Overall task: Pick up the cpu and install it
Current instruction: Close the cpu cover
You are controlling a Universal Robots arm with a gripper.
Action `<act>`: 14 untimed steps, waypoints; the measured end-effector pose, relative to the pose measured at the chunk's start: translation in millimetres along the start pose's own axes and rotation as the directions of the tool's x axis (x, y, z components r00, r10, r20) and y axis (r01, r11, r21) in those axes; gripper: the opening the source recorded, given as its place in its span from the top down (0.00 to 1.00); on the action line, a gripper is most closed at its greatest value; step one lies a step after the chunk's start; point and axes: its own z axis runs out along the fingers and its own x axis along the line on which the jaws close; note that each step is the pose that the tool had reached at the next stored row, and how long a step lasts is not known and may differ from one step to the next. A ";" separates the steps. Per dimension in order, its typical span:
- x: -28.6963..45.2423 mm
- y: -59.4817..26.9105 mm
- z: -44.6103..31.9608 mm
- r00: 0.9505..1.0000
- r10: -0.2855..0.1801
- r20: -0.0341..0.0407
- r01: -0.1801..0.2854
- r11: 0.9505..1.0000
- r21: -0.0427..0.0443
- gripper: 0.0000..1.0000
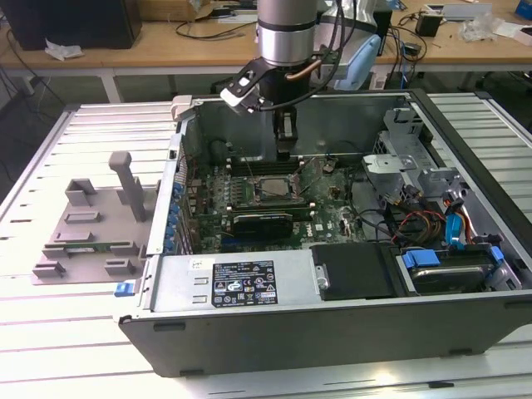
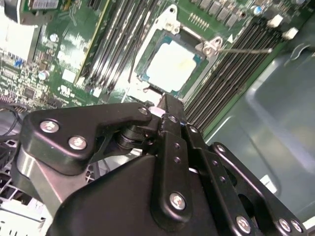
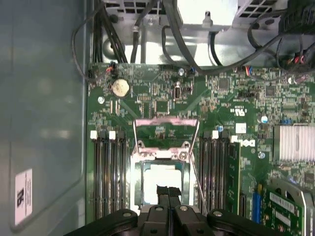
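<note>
Now | we see the cpu (image 3: 157,177) lying flat in its socket (image 3: 135,183), load frame (image 3: 166,121) standing open to leave it clear | tool (image 3: 168,190) poised directly above, its tips closed together, gripping nothing

- The black label (image 1: 243,283) on the power supply (image 1: 187,287) has white print too small to read.
- The white sticker (image 3: 23,196) on the case wall (image 3: 44,98) has dark print, also unreadable.

There's the glossy silver cylindrical arm segment (image 1: 287,37), ringed by a dark band, black cables (image 1: 337,37) looping alongside. Below it, the matte black gripper (image 2: 165,105): chunky rounded link bars (image 2: 83,130), studded with bright silver screw heads (image 2: 178,200).
</note>
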 end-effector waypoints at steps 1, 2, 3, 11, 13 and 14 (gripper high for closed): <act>0.0 2.0 0.0 1.000 0.000 0.000 0.000 1.000 0.000 0.89; 0.0 4.1 0.0 1.000 0.000 0.000 0.000 1.000 0.000 0.89; -0.1 10.5 0.1 1.000 0.000 0.000 0.000 1.000 0.000 0.89; -0.4 42.4 0.7 1.000 0.000 0.000 0.000 1.000 0.000 0.89; -0.5 49.4 0.7 1.000 0.000 0.000 0.000 1.000 0.000 0.89; -0.6 54.3 0.8 1.000 0.000 0.000 0.000 1.000 0.000 0.89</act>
